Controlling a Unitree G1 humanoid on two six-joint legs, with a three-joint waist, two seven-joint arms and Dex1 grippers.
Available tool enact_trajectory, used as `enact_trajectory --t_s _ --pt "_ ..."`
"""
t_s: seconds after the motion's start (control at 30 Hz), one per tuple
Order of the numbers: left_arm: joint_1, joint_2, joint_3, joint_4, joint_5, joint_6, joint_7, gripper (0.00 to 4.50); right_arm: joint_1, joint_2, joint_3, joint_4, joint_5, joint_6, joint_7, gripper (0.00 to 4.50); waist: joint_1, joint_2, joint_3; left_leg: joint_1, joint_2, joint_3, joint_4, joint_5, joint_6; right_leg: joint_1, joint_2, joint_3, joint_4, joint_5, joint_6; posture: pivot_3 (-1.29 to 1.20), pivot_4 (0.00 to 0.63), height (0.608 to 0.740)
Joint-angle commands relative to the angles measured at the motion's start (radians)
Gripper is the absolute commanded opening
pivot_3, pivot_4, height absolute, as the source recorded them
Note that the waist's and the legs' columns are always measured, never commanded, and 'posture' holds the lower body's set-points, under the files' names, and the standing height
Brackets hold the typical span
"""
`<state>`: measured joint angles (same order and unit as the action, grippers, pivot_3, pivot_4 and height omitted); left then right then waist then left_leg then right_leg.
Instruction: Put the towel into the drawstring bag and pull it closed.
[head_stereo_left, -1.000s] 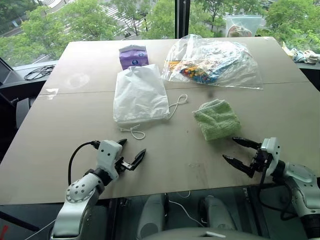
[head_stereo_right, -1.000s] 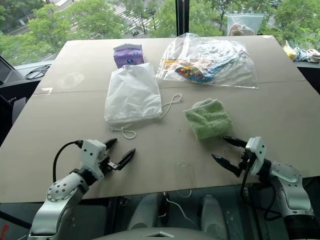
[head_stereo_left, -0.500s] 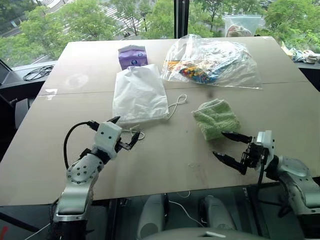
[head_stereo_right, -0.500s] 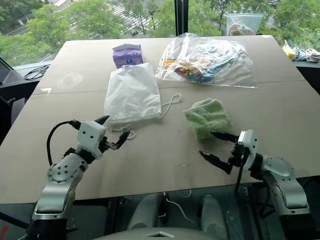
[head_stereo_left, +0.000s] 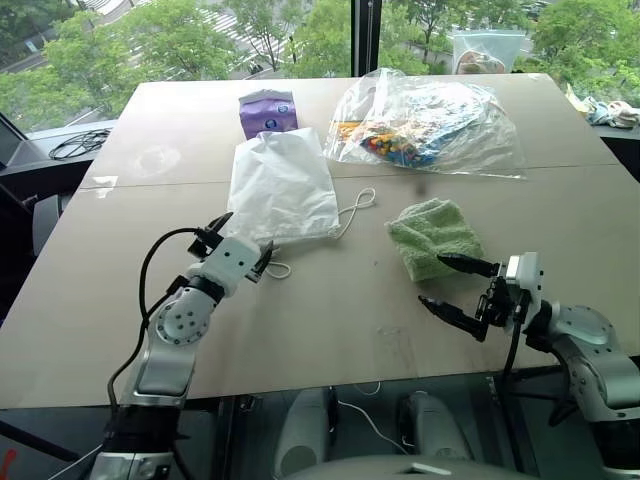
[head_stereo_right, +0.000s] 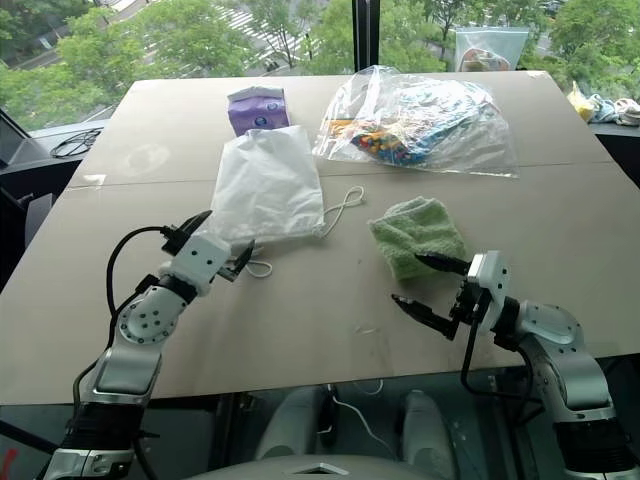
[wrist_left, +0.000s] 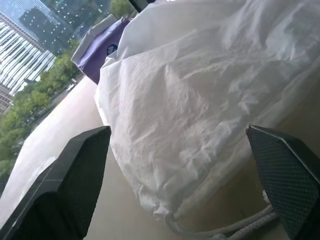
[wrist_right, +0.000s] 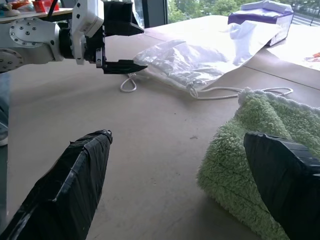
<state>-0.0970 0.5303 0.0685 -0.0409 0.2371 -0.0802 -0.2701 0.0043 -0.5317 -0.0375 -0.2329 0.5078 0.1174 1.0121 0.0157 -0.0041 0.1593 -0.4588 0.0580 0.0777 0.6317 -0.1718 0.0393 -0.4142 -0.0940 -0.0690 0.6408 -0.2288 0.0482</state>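
Note:
The drawstring bag (head_stereo_left: 282, 188) lies flat and white at the table's middle left, its cord (head_stereo_left: 355, 210) looping toward the right. My left gripper (head_stereo_left: 249, 230) is open at the bag's near edge, beside the cord loop (head_stereo_left: 277, 268); in the left wrist view the bag (wrist_left: 200, 90) lies between the spread fingers (wrist_left: 75, 170). The light-green towel (head_stereo_left: 433, 237) lies folded to the right of the bag. My right gripper (head_stereo_left: 431, 280) is open just in front of the towel's near corner, holding nothing. The right wrist view has the towel (wrist_right: 260, 130) close by and the left gripper (wrist_right: 137, 45) beyond.
A purple packet (head_stereo_left: 266, 112) stands behind the bag. A large clear plastic bag of colourful items (head_stereo_left: 430, 125) lies at the back right, and another clear bag (head_stereo_left: 485, 50) leans at the window. The table's front edge (head_stereo_left: 330, 385) runs beneath both arms.
My left gripper has moved forward and up to the bag's near edge and rolled. My right gripper has moved left and up toward the towel. Both stay open.

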Motion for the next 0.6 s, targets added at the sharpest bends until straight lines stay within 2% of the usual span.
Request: enact_trajectory --t_s 0.03,0.47,0.6 --pt "-0.029 0.031 -0.020 0.043 0.053 -0.060 0.026 4.47 -0.003 -0.005 -0.022 -0.014 -0.002 -0.026 -0.002 4.50 0.000 0.000 0.000 0.000 0.000 0.000 0.000 0.000 0.000 0.000 0.000 0.000 0.000 0.000 0.000 0.00 0.150 0.740" --pt "-0.081 0.063 -0.029 0.083 0.117 -0.086 0.063 4.47 -0.040 0.000 -0.028 0.049 -0.020 -0.067 0.007 4.50 -0.001 0.000 0.000 0.000 0.000 0.000 0.000 0.000 0.000 0.000 0.000 0.000 0.000 0.000 0.000 0.00 0.150 0.740" --pt "-0.129 0.071 -0.052 0.095 0.133 -0.065 0.034 4.47 -0.054 0.015 -0.030 0.061 -0.059 -0.096 -0.036 4.50 0.001 0.000 0.000 0.000 0.000 0.000 0.001 0.000 0.000 0.000 0.001 0.000 0.001 0.000 0.000 0.00 0.150 0.740"
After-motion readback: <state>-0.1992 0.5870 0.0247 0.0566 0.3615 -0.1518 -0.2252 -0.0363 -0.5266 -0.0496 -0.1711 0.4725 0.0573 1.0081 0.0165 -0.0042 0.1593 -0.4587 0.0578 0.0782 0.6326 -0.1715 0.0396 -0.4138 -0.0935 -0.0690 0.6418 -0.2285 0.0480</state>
